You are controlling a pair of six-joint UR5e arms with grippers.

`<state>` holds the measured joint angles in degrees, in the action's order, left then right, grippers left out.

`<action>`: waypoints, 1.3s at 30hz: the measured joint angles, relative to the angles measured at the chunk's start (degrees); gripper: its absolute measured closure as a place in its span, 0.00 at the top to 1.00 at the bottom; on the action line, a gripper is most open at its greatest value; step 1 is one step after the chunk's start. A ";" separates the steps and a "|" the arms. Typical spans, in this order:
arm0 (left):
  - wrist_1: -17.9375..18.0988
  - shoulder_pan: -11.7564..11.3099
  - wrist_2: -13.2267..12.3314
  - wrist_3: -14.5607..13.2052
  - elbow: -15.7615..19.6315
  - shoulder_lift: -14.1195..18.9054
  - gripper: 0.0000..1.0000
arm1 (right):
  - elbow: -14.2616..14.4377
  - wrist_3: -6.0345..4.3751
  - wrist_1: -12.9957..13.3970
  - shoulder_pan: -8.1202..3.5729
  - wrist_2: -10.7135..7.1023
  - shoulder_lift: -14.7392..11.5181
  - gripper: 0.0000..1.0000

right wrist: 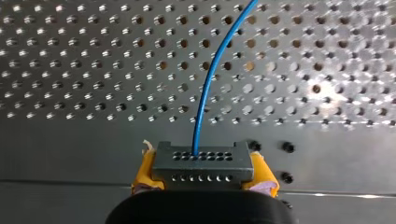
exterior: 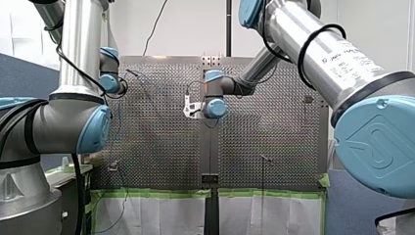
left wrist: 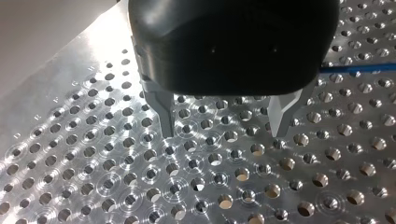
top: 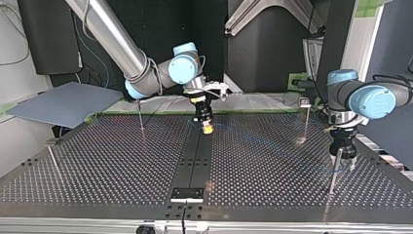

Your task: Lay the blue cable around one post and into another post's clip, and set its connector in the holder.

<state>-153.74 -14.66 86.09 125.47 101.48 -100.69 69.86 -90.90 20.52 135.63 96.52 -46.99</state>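
R end effector (right wrist: pixel 204 173) clamped on connector (right wrist: pixel 203 161), yellow pads either side. Blue cable (right wrist: pixel 205 88) leaves connector, curving away ahead over surface (right wrist: pixel 70 70). L end effector (left wrist: pixel 224 128) spread, empty; cable passes beside it. I'd lead w/ R arm.

— Where does the connector (right wrist: pixel 201 157) sit?
— Clamped between the yellow pads of my right pincer (right wrist: pixel 204 169). It is a grey block with two rows of small holes.
— And the blue cable (right wrist: pixel 201 95)?
— It leaves the upper row and curves away ahead of that pincer, over the table (right wrist: pixel 93 56). A thin post (top: pixel 333 170) stands upright just beside my left pincer (top: pixel 344 158).
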 joint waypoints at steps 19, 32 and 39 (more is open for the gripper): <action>0.01 0.26 -0.08 0.03 0.01 -0.02 1.00 | 6.54 -0.26 3.73 -2.21 0.69 0.00 0.00; 0.01 0.26 -0.06 0.03 0.01 -0.02 1.00 | 10.02 -0.48 6.03 -3.60 0.94 0.00 0.00; 0.01 0.26 -0.10 0.03 0.01 -0.02 1.00 | 12.20 -0.52 7.56 -4.34 0.96 0.01 0.00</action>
<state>-153.73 -14.39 86.00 125.51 101.49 -100.70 82.06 -91.42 28.08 131.29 97.48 -46.98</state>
